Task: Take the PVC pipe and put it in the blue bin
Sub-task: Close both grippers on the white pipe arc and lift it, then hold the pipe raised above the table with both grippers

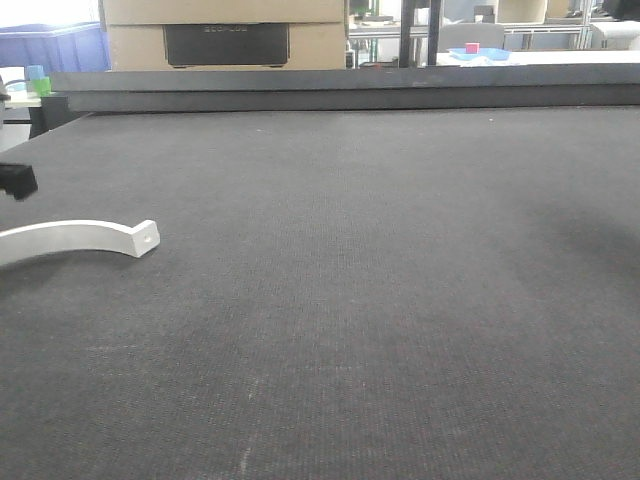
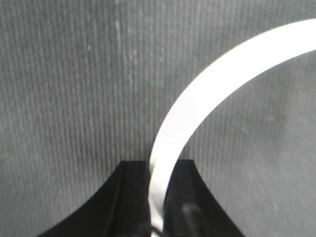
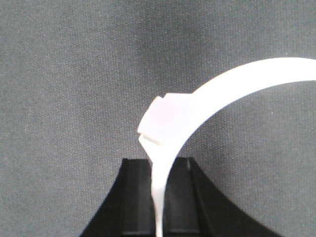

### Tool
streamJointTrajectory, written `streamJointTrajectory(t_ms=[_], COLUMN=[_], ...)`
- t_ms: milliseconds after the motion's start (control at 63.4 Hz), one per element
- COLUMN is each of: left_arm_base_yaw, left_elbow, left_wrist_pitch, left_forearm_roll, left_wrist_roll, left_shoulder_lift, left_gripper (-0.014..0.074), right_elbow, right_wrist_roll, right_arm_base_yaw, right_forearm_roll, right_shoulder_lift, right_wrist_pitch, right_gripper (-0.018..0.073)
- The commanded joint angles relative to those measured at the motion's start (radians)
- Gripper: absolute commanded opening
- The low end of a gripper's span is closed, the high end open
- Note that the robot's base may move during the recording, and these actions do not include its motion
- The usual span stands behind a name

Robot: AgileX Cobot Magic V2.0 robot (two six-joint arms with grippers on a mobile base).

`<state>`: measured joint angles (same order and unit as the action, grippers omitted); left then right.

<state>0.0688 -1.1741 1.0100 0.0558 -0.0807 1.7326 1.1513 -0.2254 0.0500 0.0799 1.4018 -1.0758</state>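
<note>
- Left gripper (image 2: 159,210): the pipe (image 1: 80,238) runs down the slot between its jaws, which look closed on it. I judge that grip leaves the holed end free.
- The pipe sits low at the mat's (image 1: 350,300) far left; I can't tell if it touches.
- What I take for the blue bin (image 1: 50,45) is back left, behind a dark ledge (image 1: 300,95).
- Right gripper (image 3: 158,205): a white arc (image 3: 237,79) fills its slot too; I can't tell whether it grips.
</note>
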Motion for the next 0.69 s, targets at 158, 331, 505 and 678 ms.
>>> streamJointTrajectory(t_ms=[158,331,505,678], left_arm_base_yaw=[0.008,0.008,0.008,0.008], left_elbow=[-0.038,-0.026,0.084,0.248], left_wrist_pitch=[0.075,0.041,-0.178,-0.445], left_forearm_roll=[-0.082,-0.082,-0.082,-0.082], left_wrist_roll=[0.028,0.037,0.047,0.047], left_shoulder_lift=[-0.246,-0.413,-0.601,-0.797], left_gripper=[-0.0111,-0.0111,-0.0111,-0.0111], right_elbow=[0.023,-0.020,-0.136,-0.257], right_wrist_roll=[0.025,0.104,0.106,0.106], right_arm_base_yaw=[0.003,0.003,0.003,0.003], right_forearm_roll=[-0.003,-0.007,-0.007,-0.007], right_shoulder_lift=[-0.105,-0.186,-0.299,-0.453], right_wrist_pitch=[-0.008,0.091,0.309,0.524], right_gripper=[-0.0168,-0.0168,-0.0168,-0.0168])
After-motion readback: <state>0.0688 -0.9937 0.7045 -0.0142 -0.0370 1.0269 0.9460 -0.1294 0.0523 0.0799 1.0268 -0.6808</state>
